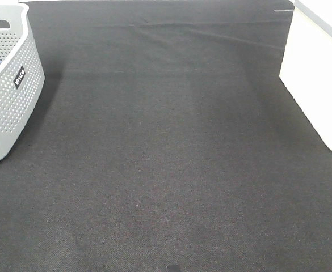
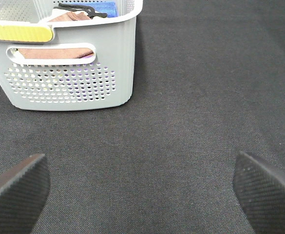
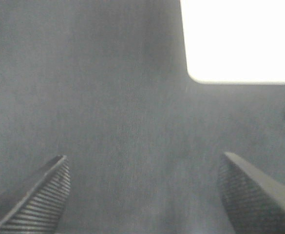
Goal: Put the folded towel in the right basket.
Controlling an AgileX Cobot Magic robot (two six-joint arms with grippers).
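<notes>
A brownish folded towel [image 2: 54, 52] lies inside the grey perforated basket [image 2: 69, 87] and shows through its handle slot. The grey basket stands at the far left in the exterior view [image 1: 9, 96], where the towel is hidden. The white right basket [image 1: 319, 73] stands at the right edge and is a bright block in the right wrist view [image 3: 239, 39]. My left gripper [image 2: 142, 195] is open and empty over the black cloth, short of the grey basket. My right gripper [image 3: 142, 190] is open and empty, short of the white basket. Neither gripper shows in the exterior view.
The table is covered by a black cloth [image 1: 166, 158]. The grey basket also holds a blue cloth [image 2: 105, 7] and a black item [image 2: 79, 9], and has a yellow strip [image 2: 18, 32] on its rim.
</notes>
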